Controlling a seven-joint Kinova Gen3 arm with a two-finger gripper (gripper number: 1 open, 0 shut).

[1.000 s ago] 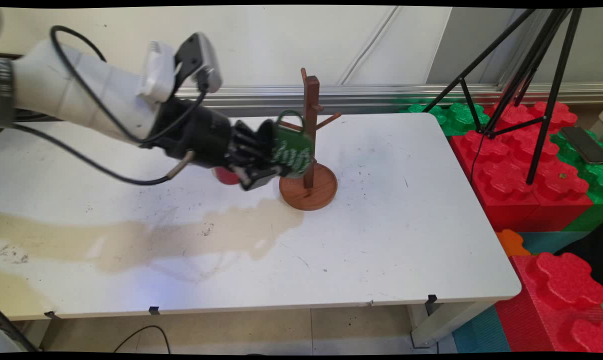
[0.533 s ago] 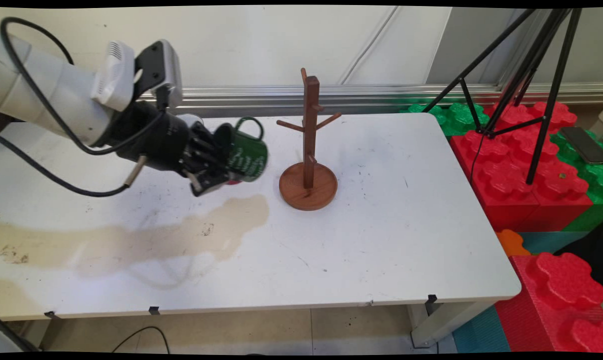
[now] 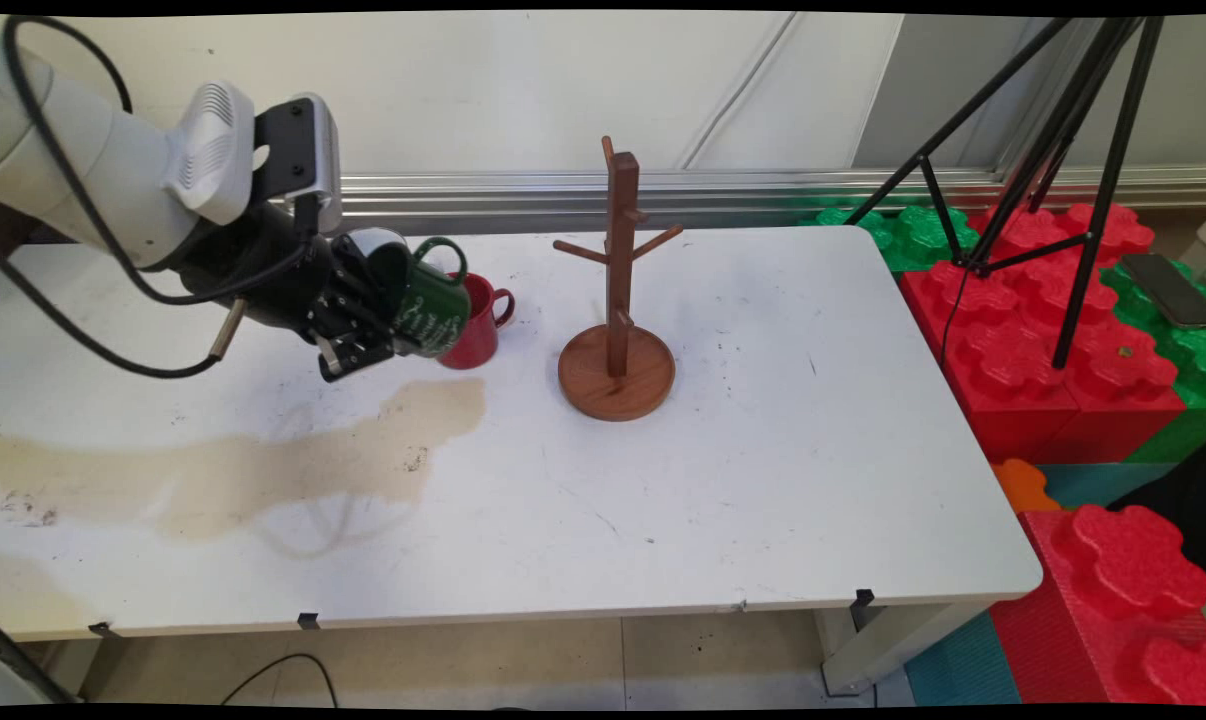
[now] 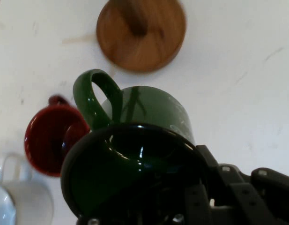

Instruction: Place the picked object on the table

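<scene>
the gripper (image 3: 363, 325) was up over the worktop's (image 3: 743, 480) far left, jaws clamped on the rim of a green mug (image 3: 431, 308), tipped on its side, handle upward. a red mug (image 3: 478, 320) stood just right of it, a white mug (image 4: 15, 197) behind, the wooden mug tree (image 3: 618, 300) farther right, apart.

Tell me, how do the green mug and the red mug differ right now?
The green mug is held tilted above the table in the gripper; the red mug stands upright on the table. The green mug carries white lettering; the red mug looks plain. Both are glossy and have a loop handle.
</scene>
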